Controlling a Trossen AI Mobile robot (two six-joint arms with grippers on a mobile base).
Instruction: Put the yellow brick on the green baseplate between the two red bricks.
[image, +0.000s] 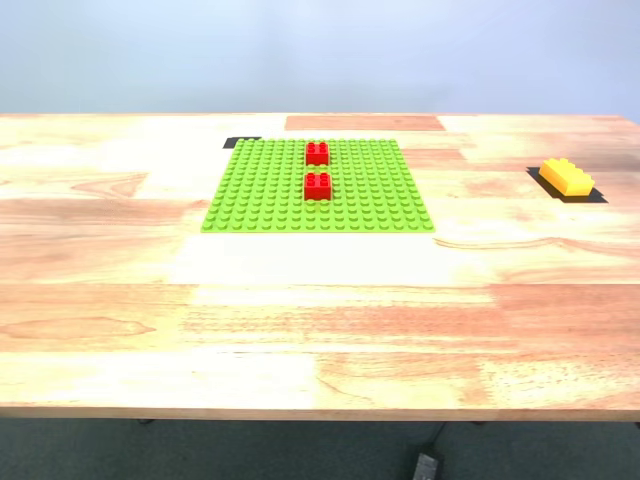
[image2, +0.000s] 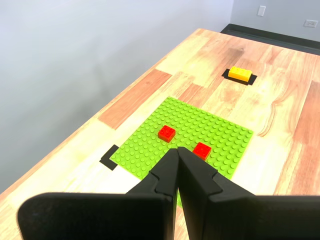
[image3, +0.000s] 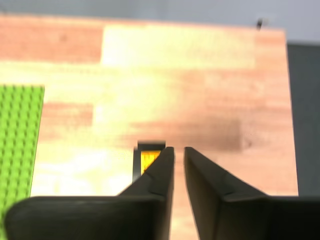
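Note:
The green baseplate (image: 262, 195) lies flat at the table's middle. The two red bricks (image: 317, 152) (image: 318, 185) stand on it in one line with a small gap between them. The yellow brick (image: 566, 177) rests on a black tape mark at the exterior view's right, off the plate. No gripper shows in the exterior view. My first gripper (image2: 177, 149) is shut and empty, high above the plate (image2: 220, 132), with the red bricks (image2: 166, 132) (image2: 201, 149) and yellow brick (image2: 239, 74) beyond it. My second gripper (image3: 178, 149) is shut to a thin slit and empty, above the table. The yellow brick (image3: 147, 159) is half hidden behind one finger.
A second black tape mark (image: 240, 143) sits at the plate's far corner on the exterior view's left. Bare wooden table (image: 320, 320) stretches from the plate to the near edge. A grey wall stands behind the far edge.

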